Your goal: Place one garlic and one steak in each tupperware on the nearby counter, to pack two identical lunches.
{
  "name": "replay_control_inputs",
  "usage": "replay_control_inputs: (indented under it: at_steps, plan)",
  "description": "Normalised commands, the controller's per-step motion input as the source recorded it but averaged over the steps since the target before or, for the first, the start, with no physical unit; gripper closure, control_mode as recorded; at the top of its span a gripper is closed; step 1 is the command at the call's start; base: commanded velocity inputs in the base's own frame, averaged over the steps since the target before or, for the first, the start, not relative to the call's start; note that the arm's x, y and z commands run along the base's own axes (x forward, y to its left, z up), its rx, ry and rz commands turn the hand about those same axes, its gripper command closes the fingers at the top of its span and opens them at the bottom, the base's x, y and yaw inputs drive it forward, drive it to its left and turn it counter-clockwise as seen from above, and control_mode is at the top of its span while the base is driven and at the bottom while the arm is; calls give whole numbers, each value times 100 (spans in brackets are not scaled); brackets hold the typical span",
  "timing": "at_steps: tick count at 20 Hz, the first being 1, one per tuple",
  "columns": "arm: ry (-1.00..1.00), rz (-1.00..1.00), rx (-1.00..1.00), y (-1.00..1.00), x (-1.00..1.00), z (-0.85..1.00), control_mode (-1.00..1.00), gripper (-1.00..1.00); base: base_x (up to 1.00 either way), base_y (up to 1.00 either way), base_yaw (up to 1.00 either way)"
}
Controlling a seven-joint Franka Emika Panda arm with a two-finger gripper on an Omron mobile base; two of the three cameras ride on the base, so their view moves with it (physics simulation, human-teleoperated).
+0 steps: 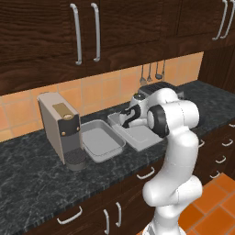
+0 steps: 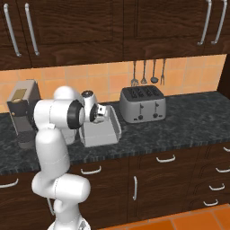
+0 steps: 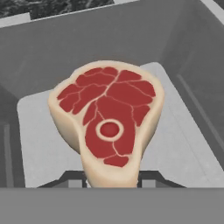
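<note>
The gripper (image 3: 113, 183) is clamping the steak (image 3: 107, 120) at its lower end, in the centre of the hand view. The steak is hanging over the grey floor of a tupperware (image 3: 39, 135). In the left base view, two tupperware containers (image 1: 102, 142) are sitting side by side on the counter (image 1: 32, 179), centre frame, beside a coffee machine (image 1: 59, 128).

A glossy white arm (image 1: 176, 151) built of rounded, bulbous segments, with dark black rings at the joints and a small dark gripper (image 1: 127, 118) at its end.
</note>
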Motion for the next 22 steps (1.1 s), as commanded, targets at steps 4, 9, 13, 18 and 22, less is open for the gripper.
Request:
replay_control_inputs:
  at_steps: [4,9,13,18,22]
  plan:
    - [-6,0,0,-5,22,-4,-100,-100,0,0,0]
    - [-6,-1,0,-13,-43,20,-100,-100,0,0,0]
    - [-26,0,0,-28,-96,64,-100,-100,0,0,0]
    - [-28,0,0,-20,-100,89,-100,-100,0,0,0]
    - [-17,0,0,-1,-100,93,-100,-100,0,0,0]
